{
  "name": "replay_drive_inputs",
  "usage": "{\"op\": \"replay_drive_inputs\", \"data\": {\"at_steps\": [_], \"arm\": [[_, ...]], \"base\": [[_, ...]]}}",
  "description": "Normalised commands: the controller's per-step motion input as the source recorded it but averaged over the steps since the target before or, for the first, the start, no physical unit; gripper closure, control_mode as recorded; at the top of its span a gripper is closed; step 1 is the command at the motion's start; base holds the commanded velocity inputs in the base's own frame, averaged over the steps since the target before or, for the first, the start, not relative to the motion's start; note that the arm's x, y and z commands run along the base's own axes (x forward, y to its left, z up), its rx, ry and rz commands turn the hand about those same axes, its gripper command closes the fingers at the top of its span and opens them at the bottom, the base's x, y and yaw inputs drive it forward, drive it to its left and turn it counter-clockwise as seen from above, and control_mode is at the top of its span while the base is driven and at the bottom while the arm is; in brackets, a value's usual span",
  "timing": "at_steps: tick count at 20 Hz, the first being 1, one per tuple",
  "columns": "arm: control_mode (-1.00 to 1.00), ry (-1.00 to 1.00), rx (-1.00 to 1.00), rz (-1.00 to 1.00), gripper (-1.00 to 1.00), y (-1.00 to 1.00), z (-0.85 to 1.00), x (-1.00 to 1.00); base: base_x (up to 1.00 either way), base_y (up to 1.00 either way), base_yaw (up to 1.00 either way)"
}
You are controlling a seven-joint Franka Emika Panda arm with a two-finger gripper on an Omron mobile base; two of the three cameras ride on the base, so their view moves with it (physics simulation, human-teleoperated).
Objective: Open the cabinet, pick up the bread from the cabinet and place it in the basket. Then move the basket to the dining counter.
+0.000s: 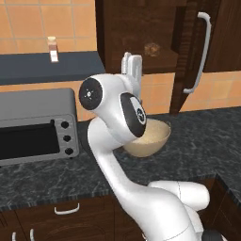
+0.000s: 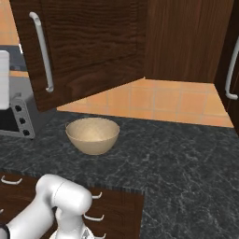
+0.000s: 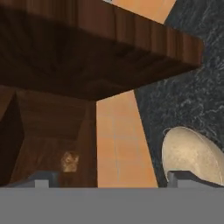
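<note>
Dark speckled granite counter [image 2: 186,154] ran beneath the wall units, backed by orange tile, with a toaster oven [image 1: 37,124] at the left in the left base view. The cabinet [image 1: 141,33] was seen with its door [image 2: 88,46] swung out, the curved silver handle [image 2: 42,51] facing the room. The bread [image 1: 152,49] was seen as a small brown lump resting on the cabinet shelf, back from the front edge; in the hand view it [image 3: 70,161] was seen low on the left side, inside the opening. The basket [image 2: 92,135] stood on the counter just below the open door, empty as far as could be told.

The gripper [image 3: 113,179] was held with its jaws spread wide and nothing between them, pointed up toward the cabinet, well short of the bread.

Several risks were judged from this position. The bread lay off-centre toward one finger [image 3: 41,178], so a straight advance could knock it deeper onto the shelf rather than straddle it. The shelf's front edge and the door's lower edge could be struck by the wide-spread fingers or the wrist during the reach. On the way back, the door overhanging the basket could be clipped, or the basket nudged along the counter.
</note>
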Motion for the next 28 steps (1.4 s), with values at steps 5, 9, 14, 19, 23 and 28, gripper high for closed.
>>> {"op": "replay_drive_inputs", "data": {"at_steps": [5, 9, 14, 19, 23, 28], "arm": [[-1.0, -0.28, 0.08, -0.51, -1.0, -0.43, -0.01, 0.17], [-1.0, -0.29, 0.07, -0.34, -1.0, -0.5, -0.16, 0.04], [-1.0, -0.31, 0.07, -0.19, -1.0, -0.38, -0.29, 0.38], [-1.0, -0.31, 0.07, -0.1, -1.0, -0.65, 0.01, -0.45], [-1.0, -0.13, 0.1, -0.07, -1.0, -0.98, 0.0, -0.37], [-1.0, -0.08, 0.1, -0.05, -1.0, -1.0, 0.0, 0.0]], "base": [[0.0, 0.0, 0.0], [0.0, 0.0, 0.0], [0.0, 0.0, 0.0], [0.0, 0.0, 0.0], [0.0, 0.0, 0.0], [0.0, 0.0, 0.0]]}}
